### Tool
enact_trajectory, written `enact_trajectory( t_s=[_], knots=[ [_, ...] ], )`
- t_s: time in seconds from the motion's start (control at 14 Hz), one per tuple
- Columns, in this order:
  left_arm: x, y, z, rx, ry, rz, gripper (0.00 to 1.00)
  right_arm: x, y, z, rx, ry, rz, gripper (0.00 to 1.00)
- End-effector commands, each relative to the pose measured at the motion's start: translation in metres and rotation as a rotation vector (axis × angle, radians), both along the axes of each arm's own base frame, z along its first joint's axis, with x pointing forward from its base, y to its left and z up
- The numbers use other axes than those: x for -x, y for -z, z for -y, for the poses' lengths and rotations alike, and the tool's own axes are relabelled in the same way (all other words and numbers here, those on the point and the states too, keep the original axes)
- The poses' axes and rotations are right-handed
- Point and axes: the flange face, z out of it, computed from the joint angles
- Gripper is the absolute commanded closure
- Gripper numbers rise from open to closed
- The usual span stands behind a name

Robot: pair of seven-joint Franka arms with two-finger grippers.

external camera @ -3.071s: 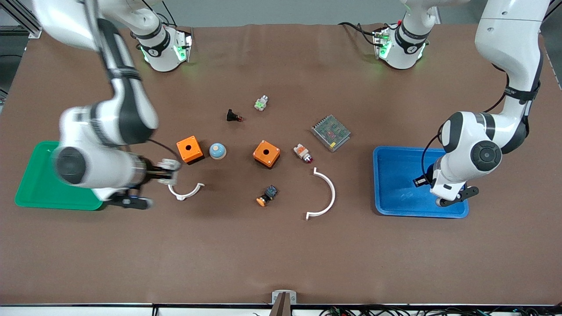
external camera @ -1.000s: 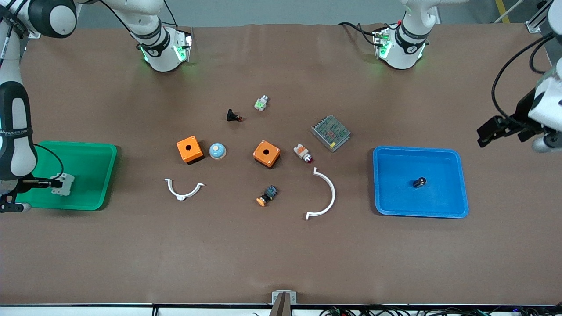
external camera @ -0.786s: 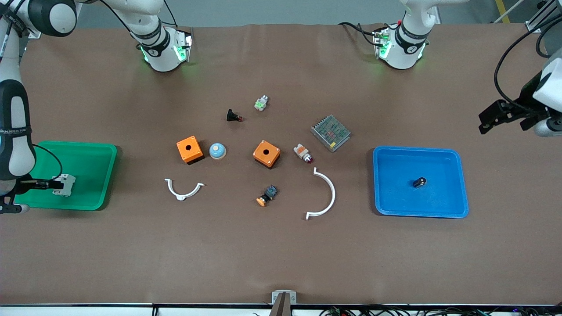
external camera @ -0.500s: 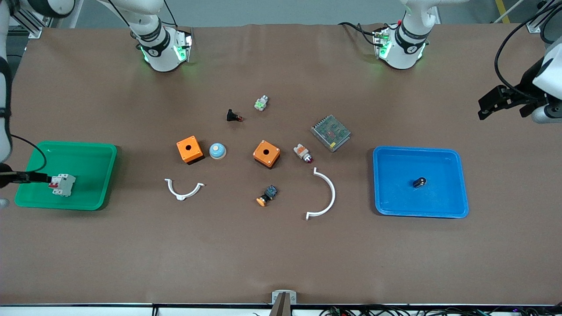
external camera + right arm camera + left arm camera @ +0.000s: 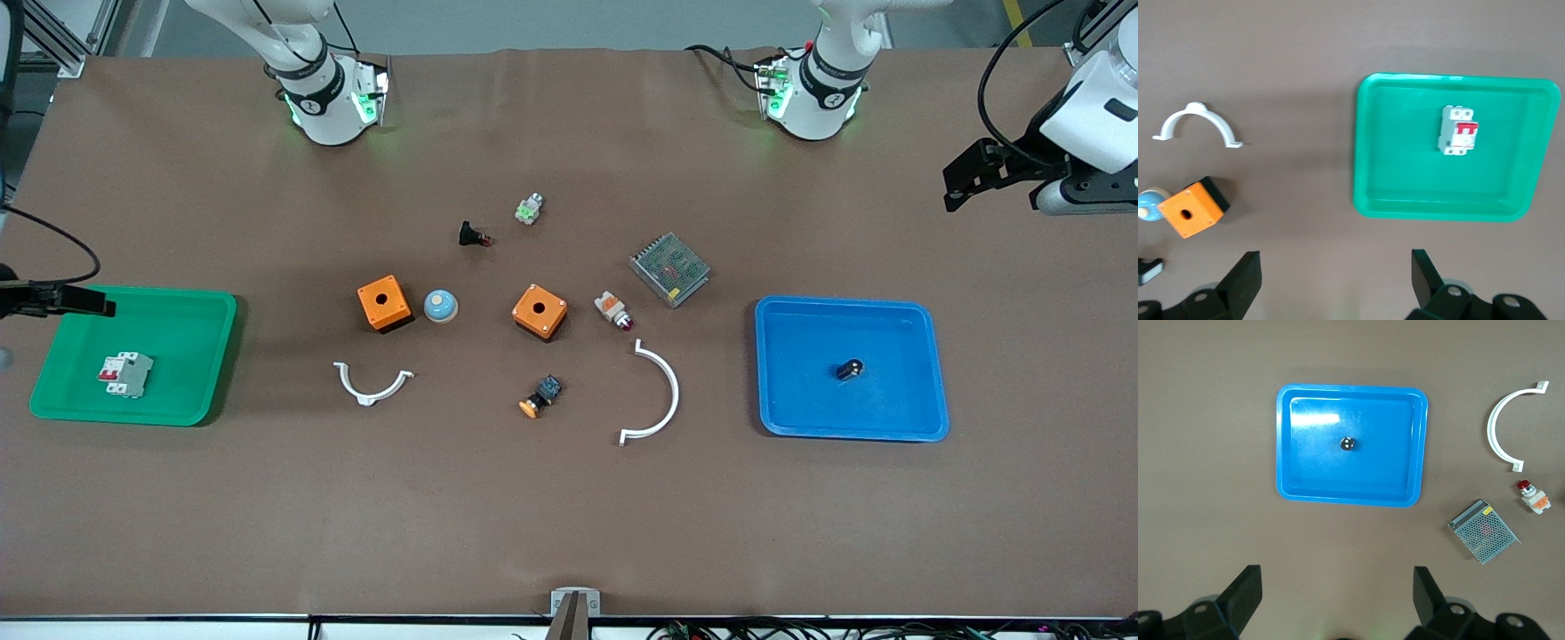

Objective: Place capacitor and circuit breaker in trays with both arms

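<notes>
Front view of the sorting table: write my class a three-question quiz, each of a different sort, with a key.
1. True or false: the white-grey circuit breaker with red levers lies in the green plastic tray.
2. Which holds the tiny black cylindrical capacitor? A) the green tray B) the blue plastic tray C) the bare table
3. Fill in: both the left gripper and the right gripper have their fingers ____, holding nothing.

Key: 1 true; 2 B; 3 open.

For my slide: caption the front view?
Circuit breaker in green tray, capacitor in blue tray, both arms clear.
</notes>
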Motion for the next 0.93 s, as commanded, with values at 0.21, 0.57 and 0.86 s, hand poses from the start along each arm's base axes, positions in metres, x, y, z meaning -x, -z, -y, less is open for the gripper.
enact_trajectory(
  t_s=[0.21,0.57,0.86],
  knots=[
    [0.005,-0.001,-0.008,0.055,-0.003,-0.007,0.0,0.041,-0.046,-0.043,0.003,0.015,0.058,0.0],
    [0.003,-0.005,-0.011,0.048,-0.005,0.005,0.0,0.035,-0.084,-0.036,-0.013,0.025,0.146,0.0],
    [0.0,-0.003,-0.01,0.042,-0.005,0.001,0.0,0.034,-0.103,-0.028,-0.007,0.038,0.189,0.0]
  ],
)
